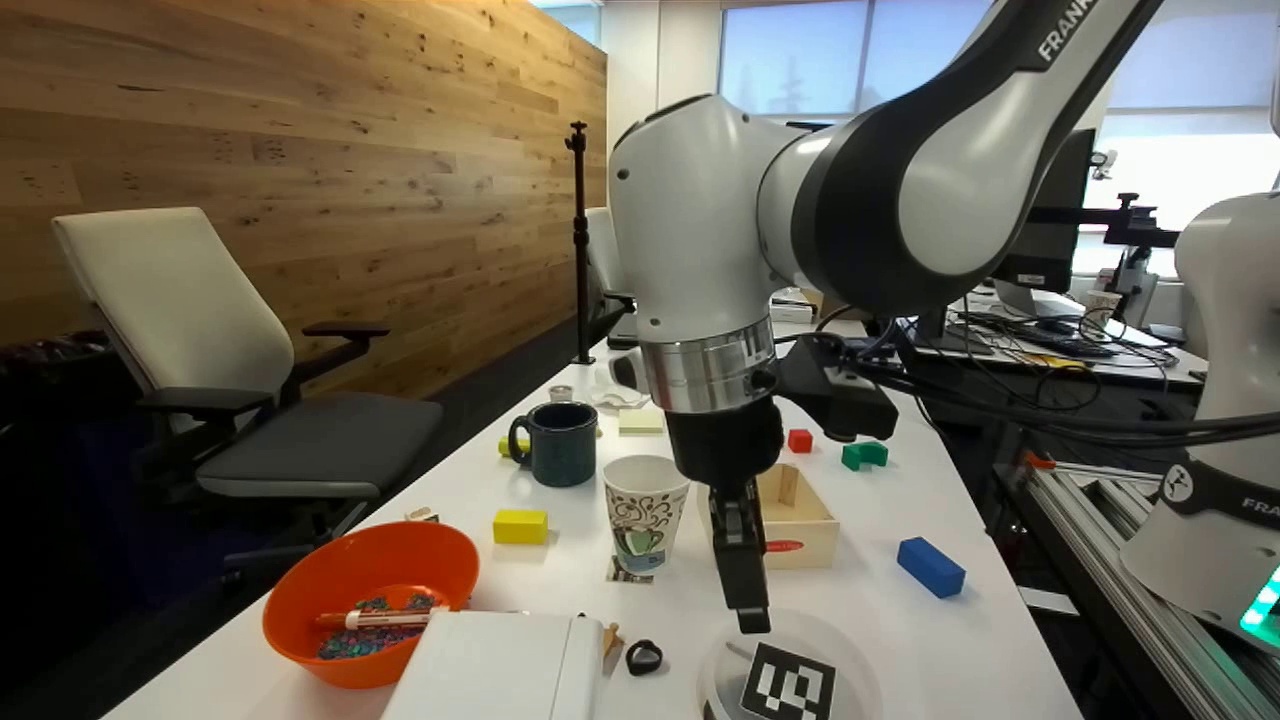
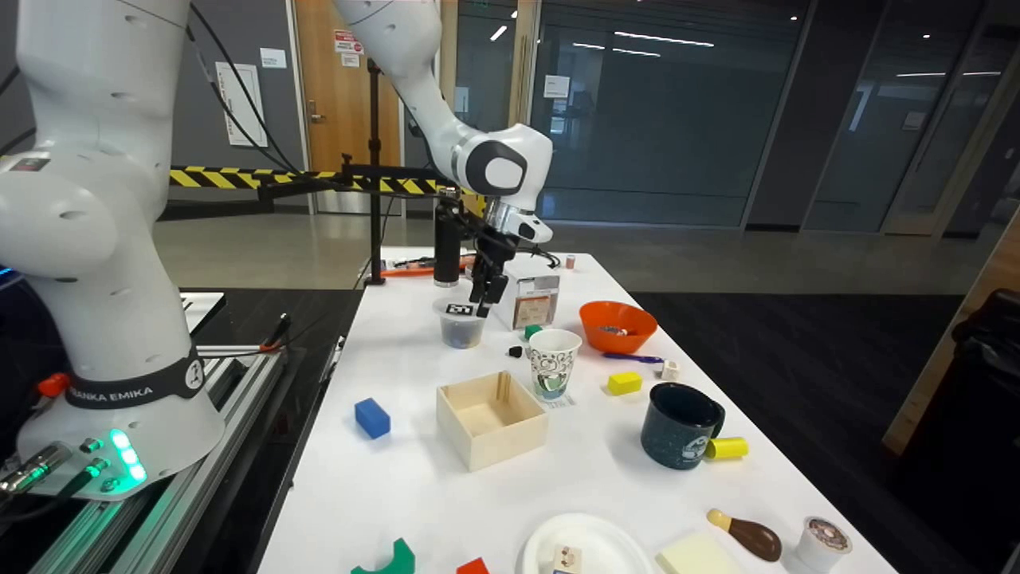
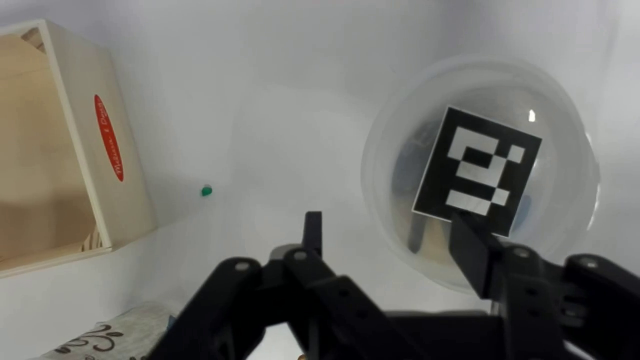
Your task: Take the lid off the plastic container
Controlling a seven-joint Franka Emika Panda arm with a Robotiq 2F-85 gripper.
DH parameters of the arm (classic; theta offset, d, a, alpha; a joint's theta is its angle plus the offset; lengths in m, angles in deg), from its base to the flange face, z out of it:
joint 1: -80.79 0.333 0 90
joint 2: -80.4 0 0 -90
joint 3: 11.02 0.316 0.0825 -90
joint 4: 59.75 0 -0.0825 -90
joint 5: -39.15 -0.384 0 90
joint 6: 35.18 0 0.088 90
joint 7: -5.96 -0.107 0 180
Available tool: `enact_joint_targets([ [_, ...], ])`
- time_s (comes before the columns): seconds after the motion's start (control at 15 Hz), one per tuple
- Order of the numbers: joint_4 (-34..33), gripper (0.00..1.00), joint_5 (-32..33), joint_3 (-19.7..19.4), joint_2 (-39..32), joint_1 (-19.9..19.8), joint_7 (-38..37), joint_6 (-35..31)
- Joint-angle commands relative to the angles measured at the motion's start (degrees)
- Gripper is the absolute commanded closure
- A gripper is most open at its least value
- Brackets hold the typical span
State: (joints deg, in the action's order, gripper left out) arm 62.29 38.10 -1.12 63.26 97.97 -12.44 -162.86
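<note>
The lid (image 3: 477, 167) is round and translucent, with a square black-and-white marker on top; it also shows in both exterior views (image 1: 790, 682) (image 2: 460, 309). It sits on the clear round plastic container (image 2: 461, 332), which has dark, tan and blue contents seen through the lid in the wrist view. My gripper (image 3: 389, 225) is open with nothing between its fingers. In the wrist view one finger overlaps the lid's marker and the other is over the table beside the lid. The gripper also shows in both exterior views (image 1: 744, 612) (image 2: 482, 306). I cannot tell whether it touches the lid.
An open wooden box (image 2: 504, 450) and a paper cup (image 2: 551, 367) stand near the container. A white box (image 1: 495, 670) and an orange bowl (image 1: 330, 570) are at one side. A blue block (image 1: 931, 566), a dark mug (image 1: 562, 445) and a tall black bottle (image 2: 447, 243) also stand on the table.
</note>
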Motion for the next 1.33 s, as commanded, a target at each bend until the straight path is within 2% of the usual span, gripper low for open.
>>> enact_joint_targets([
  [0.0,-0.06,0.49,-0.96,0.39,0.07,-0.39,-0.34,0.81],
  [0.07,-0.01,0.55,-0.98,0.39,0.0,-0.39,-0.36,0.76],
  [0.47,0.25,0.52,-1.37,0.44,-0.54,-0.46,-0.21,0.65],
  [0.8,0.68,0.57,-1.56,0.44,-0.79,-0.49,-0.19,0.65],
  [0.87,0.73,0.76,-1.6,0.44,-0.83,-0.5,-0.18,0.63],
  [1.0,0.8,0.84,-1.66,0.44,-0.96,-0.5,-0.17,0.61],
  [1.13,0.83,0.98,-1.69,0.44,-1.02,-0.47,-0.2,0.57],
  [1.27,0.73,1.0,-1.66,0.41,-1.15,-0.47,-0.19,0.62],
])
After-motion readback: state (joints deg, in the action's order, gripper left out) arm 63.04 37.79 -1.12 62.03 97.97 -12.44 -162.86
